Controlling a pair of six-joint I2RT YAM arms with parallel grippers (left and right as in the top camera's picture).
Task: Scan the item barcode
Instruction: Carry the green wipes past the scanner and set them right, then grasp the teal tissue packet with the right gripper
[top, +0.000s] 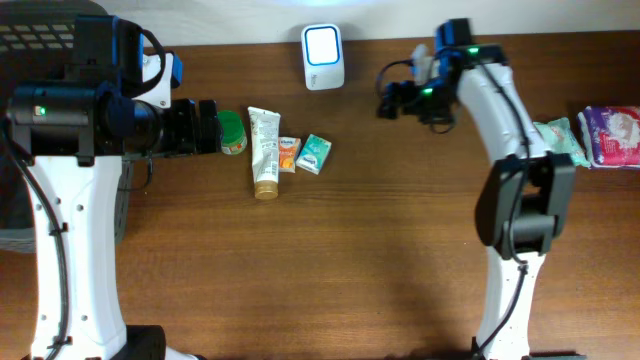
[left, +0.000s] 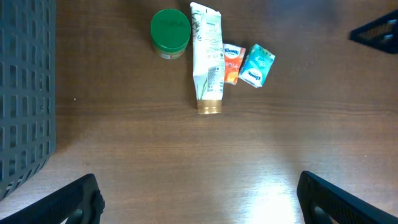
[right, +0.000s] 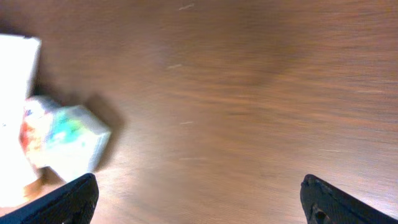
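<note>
- Wooden table (top: 380, 250) carried everything. The barcode scanner (top: 322, 55) stood at the far edge, screen lit, probably parked there so items could be brought to it.
- Left gripper (left: 199, 205) had its fingers spread wide and empty, high above the table.
- Right gripper (right: 199, 202) was also wide and empty, near the scanner, well apart from the row of items.
- Row lay flat, unlifted, left of and in front of the scanner: cream tube (top: 264, 150), jar, teal tissue pack (top: 313, 153), orange packet (top: 289, 153).
- Couldn't tell which item was meant for scanning.

One green-lidded jar (top: 232, 131), one tube (top: 265, 150), one orange packet (top: 289, 154), one teal tissue pack (top: 314, 153), one white scanner (top: 323, 56), one basket (left: 25, 93). Tabletop (top: 380, 260) right edge: one pale green pack (top: 562, 136), one purple pack (top: 612, 135).
</note>
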